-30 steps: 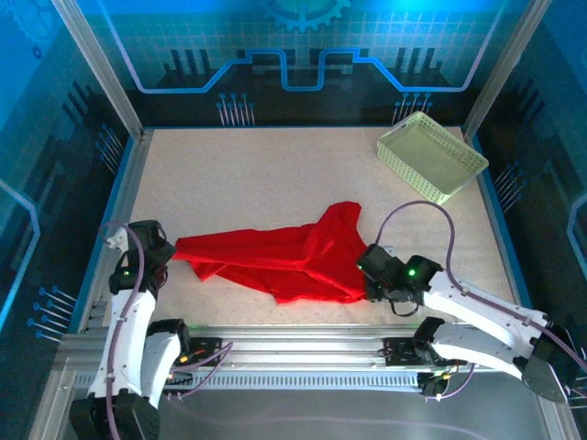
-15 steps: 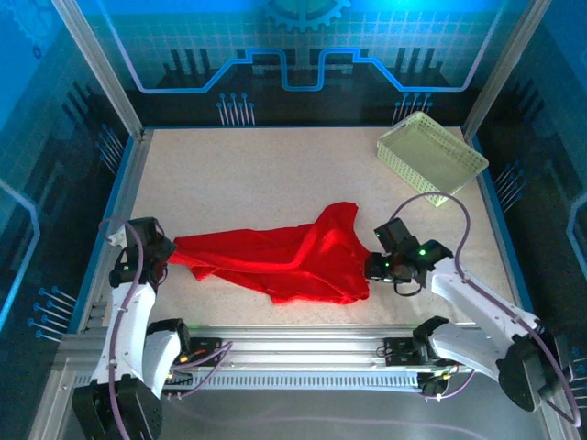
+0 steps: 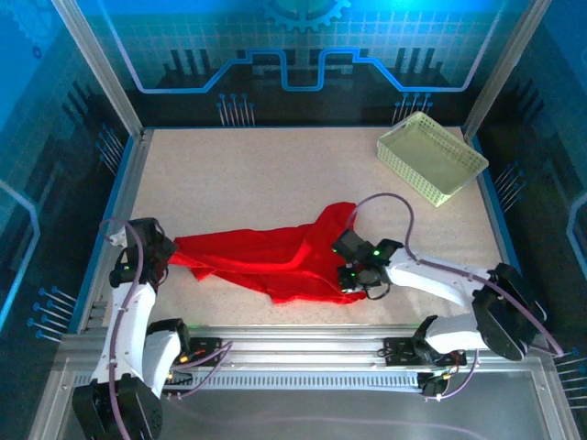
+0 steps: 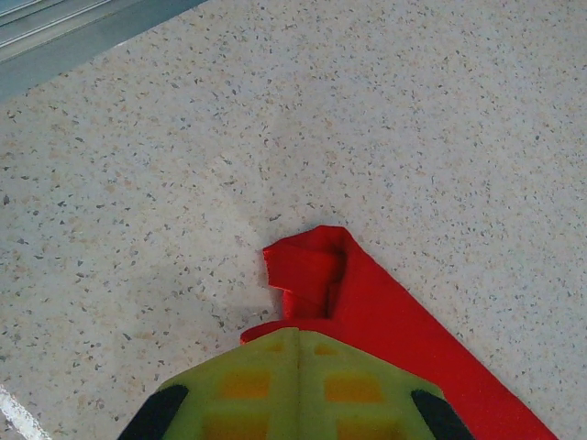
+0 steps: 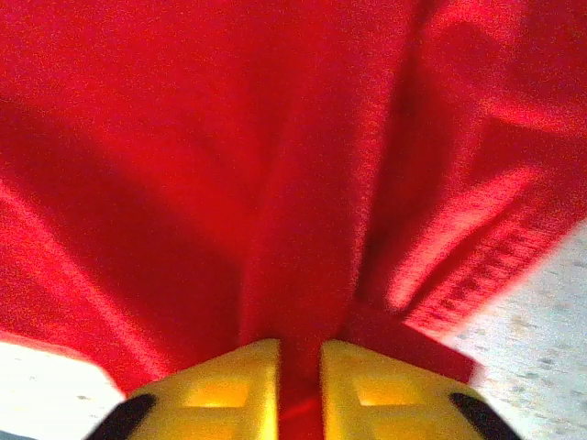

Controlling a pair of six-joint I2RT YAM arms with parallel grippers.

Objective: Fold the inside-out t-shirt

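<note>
At left end of t-shirt [image 3: 266, 258] — left gripper [image 4: 298, 335] closed tight on cloth. At right side — right gripper [image 5: 300, 353] narrow, cloth below, not pinched.

The bright red soft cloth t-shirt [image 3: 266, 258] lies crumpled on the near half of the pale speckled tabletop [image 3: 266, 174], stretched from left to right. The left hand [image 3: 165, 257] sits at its left end, clamped onto the cloth edge. The right hand [image 3: 356, 275] moves over its right part, with the fingers part open and not holding it. The pale yellow-green plastic lattice basket [image 3: 404, 170] stands in the far right corner, well apart from the t-shirt.
</note>
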